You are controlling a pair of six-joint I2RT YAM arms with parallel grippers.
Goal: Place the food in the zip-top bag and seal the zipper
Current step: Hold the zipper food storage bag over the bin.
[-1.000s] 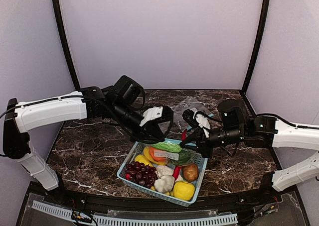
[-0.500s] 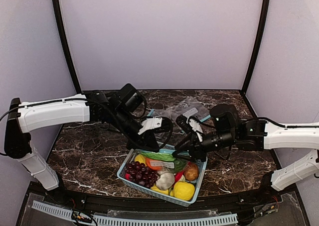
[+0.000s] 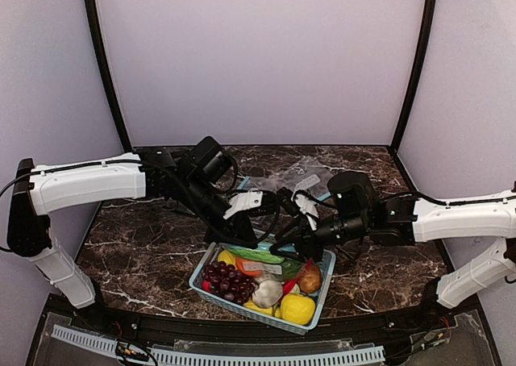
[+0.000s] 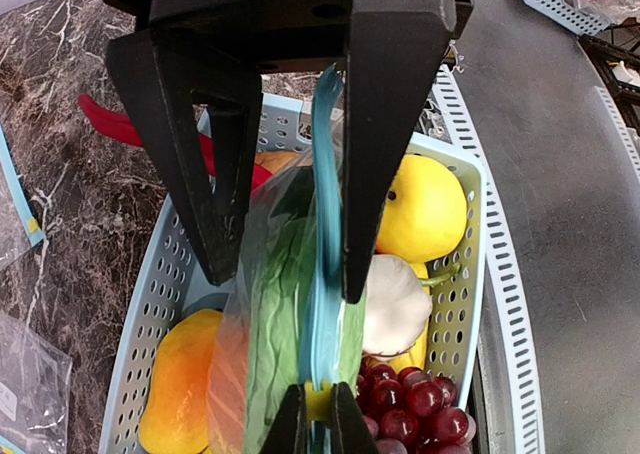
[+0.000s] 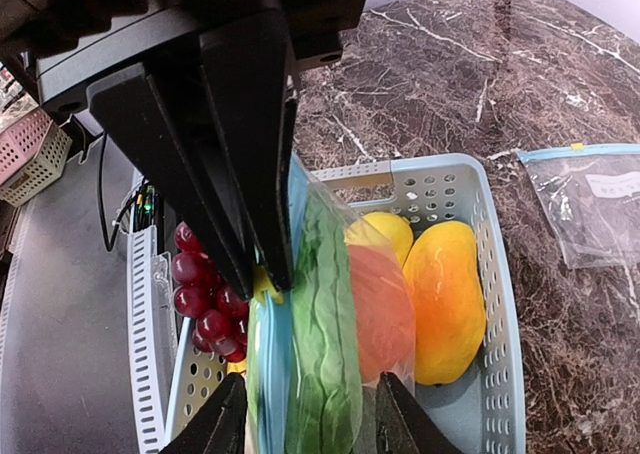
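Observation:
The zip-top bag (image 3: 262, 263) lies on the food in the blue basket (image 3: 321, 292). It holds a green ribbed piece (image 5: 325, 344) and a round orange piece (image 5: 385, 309); I cannot make out an avocado. My left gripper (image 4: 318, 424) is shut on the light blue zipper (image 4: 325, 224) at its yellow slider (image 4: 318, 399); it also shows in the top view (image 3: 246, 239). My right gripper (image 5: 310, 424) is open, its jaws straddling the bag's zipper edge; it also shows in the top view (image 3: 286, 249). Its fingers (image 4: 205, 174) flank the bag in the left wrist view.
The basket also holds purple grapes (image 3: 226, 277), an orange-yellow mango (image 5: 450, 294), a yellow fruit (image 4: 425, 209), a white garlic bulb (image 4: 395, 299) and a red chili (image 4: 115, 124). Spare clear bags (image 3: 302, 176) lie on the marble table behind the basket.
Both grippers have come down and closer together over the basket. The right arm has moved left. The bag is still on the food in the basket.

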